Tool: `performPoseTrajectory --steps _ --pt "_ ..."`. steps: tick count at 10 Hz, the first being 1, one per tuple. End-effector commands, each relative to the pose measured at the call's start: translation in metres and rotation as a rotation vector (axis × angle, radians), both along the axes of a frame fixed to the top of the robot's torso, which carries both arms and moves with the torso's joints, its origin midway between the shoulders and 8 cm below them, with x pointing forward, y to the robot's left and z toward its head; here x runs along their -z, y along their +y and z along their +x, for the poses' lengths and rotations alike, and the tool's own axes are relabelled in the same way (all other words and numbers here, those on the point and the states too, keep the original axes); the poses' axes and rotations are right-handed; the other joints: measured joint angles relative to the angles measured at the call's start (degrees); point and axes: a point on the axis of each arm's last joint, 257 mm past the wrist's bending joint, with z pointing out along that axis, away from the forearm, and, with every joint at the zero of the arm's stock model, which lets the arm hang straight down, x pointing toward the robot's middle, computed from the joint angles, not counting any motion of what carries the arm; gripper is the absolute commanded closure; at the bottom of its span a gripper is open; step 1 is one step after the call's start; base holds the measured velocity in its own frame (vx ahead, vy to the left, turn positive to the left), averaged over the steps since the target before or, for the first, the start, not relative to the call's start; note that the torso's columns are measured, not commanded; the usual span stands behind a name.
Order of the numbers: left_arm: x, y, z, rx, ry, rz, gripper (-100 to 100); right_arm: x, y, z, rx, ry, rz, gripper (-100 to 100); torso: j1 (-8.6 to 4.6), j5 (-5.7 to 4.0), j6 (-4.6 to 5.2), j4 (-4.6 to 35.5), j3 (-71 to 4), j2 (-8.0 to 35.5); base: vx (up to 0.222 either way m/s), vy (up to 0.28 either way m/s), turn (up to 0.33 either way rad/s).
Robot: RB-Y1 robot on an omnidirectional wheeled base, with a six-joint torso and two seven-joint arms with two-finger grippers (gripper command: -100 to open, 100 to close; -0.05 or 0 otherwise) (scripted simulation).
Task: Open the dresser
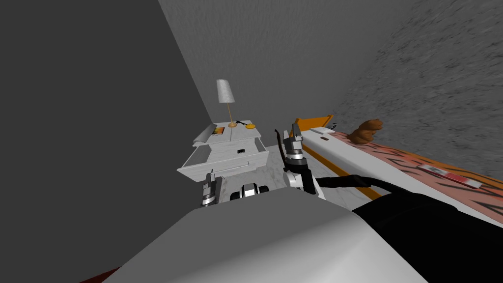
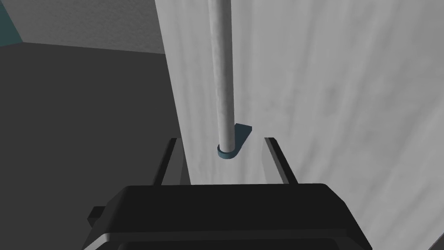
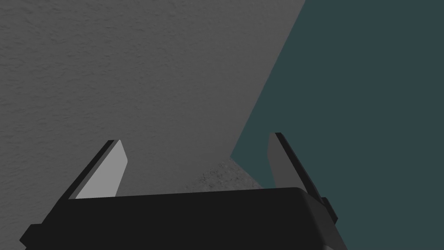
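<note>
The pale grey dresser [image 1: 231, 140] stands against the dark wall, its top drawer [image 1: 223, 162] pulled well out toward me. My left gripper [image 1: 210, 177] sits at the drawer's front, near its left end. In the left wrist view its fingers [image 2: 170, 158] stand apart on either side of the grey bar handle [image 2: 224, 78], by the handle's end mount [image 2: 240, 138], without pressing it; the left gripper [image 2: 223, 158] is open. My right gripper [image 1: 295, 130] is raised beside the drawer's right corner, open [image 3: 195, 160] and holding nothing.
A small black object [image 1: 240, 151] lies in the drawer. On the dresser top stand a lamp [image 1: 226, 93] and small orange items [image 1: 250, 126]. A bed [image 1: 393, 167] with an orange frame and a brown toy [image 1: 366, 131] is close on the right. A dark wall [image 1: 88, 123] lies to the left.
</note>
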Motion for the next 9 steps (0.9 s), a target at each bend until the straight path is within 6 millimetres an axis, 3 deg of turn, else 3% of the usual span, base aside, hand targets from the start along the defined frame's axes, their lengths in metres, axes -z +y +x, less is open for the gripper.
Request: performPoseTrajectory --steps 1,8,9 --pt "-0.008 0.004 0.012 0.001 0.005 -0.001 -100 0.0 0.0 0.0 0.0 0.0 0.0 0 0.01 -0.02 0.03 -0.03 -0.18 -0.28 -0.002 -0.014 0.007" --pt "-0.048 0.015 0.044 0.009 0.005 0.0 -100 0.0 0.0 0.0 0.0 0.0 0.0 0 -0.09 -0.15 -0.04 0.24 0.15 0.36 -0.036 -0.022 0.008" --pt "-0.038 0.015 0.04 0.007 0.024 -0.002 -100 0.0 0.0 0.0 0.0 0.0 0.0 0 -0.15 -0.25 -0.06 0.37 0.2 0.48 -0.014 -0.005 -0.001"
